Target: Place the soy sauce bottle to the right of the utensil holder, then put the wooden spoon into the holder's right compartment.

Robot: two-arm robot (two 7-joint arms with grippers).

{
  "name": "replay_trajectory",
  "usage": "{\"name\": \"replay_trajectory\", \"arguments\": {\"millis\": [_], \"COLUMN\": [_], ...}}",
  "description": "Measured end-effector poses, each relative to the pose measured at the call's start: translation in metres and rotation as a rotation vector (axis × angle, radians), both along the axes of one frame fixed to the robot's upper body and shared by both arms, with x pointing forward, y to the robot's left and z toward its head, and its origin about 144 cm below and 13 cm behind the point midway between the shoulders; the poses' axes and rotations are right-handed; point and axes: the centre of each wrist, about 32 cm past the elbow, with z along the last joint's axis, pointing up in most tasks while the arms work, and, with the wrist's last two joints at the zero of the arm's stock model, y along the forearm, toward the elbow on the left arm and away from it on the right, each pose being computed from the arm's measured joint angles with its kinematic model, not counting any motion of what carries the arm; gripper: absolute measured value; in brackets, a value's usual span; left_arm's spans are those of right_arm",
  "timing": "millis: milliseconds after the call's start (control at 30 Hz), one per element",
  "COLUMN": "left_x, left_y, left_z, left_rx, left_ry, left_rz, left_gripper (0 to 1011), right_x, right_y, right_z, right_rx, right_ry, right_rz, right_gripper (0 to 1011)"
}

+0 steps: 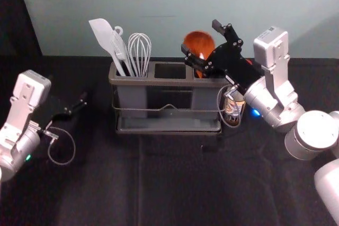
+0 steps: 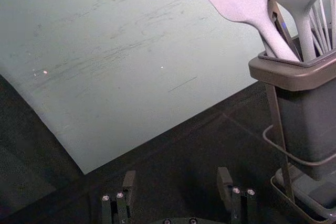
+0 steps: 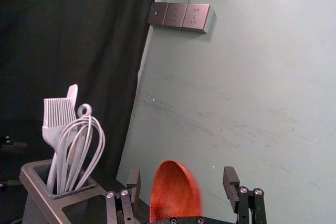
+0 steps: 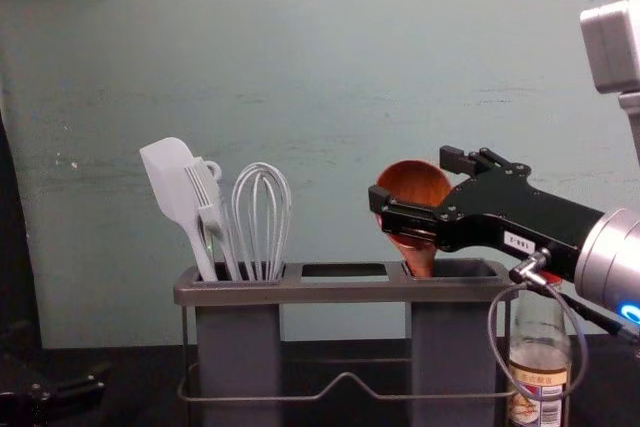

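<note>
Right gripper (image 4: 414,179)'s open over the utensil holder (image 4: 345,290)'s right end, black tabletop (image 1: 180,183) out front, wall (image 1: 159,3) behind. Arm slants in from the right above the soy sauce bottle (image 4: 540,359), which sits just beside the holder. Fingers are spread around the wooden spoon (image 3: 176,192), gaps both sides, spoon's in the right compartment (image 4: 475,268). Left gripper (image 1: 77,105)'s parked open, left of the holder.

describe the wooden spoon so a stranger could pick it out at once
Find the dark utensil holder in front of the wall. The wooden spoon stands bowl-up in its right compartment, beside the open right gripper. It is the only reddish-brown utensil; the spatula, pastry brush and whisk opposite are pale.
</note>
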Motion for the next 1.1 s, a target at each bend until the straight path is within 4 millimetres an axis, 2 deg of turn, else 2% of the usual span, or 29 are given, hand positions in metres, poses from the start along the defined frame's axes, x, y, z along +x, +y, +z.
{"name": "replay_trajectory", "arguments": {"millis": [200,500,833,1100], "left_x": [0.000,0.000,0.000,0.000], "left_y": [0.000,0.000,0.000,0.000], "left_z": [0.000,0.000,0.000,0.000], "left_rx": [0.000,0.000,0.000,0.000], "left_ry": [0.000,0.000,0.000,0.000], "left_rz": [0.000,0.000,0.000,0.000], "left_gripper": [1000,1000,1000,1000], "right_x": [-0.004,-0.022,-0.038,-0.044], "right_y": [0.000,-0.011,-0.032,-0.058], "right_z": [0.005,0.027,0.038,0.041], "right_rx": [0.001,0.003,0.015,0.043], "right_ry": [-0.016,-0.094,-0.133,-0.140], "right_rz": [-0.008,-0.030,-0.065,-0.184], "right_gripper": [1002,1002,1002,1002]}}
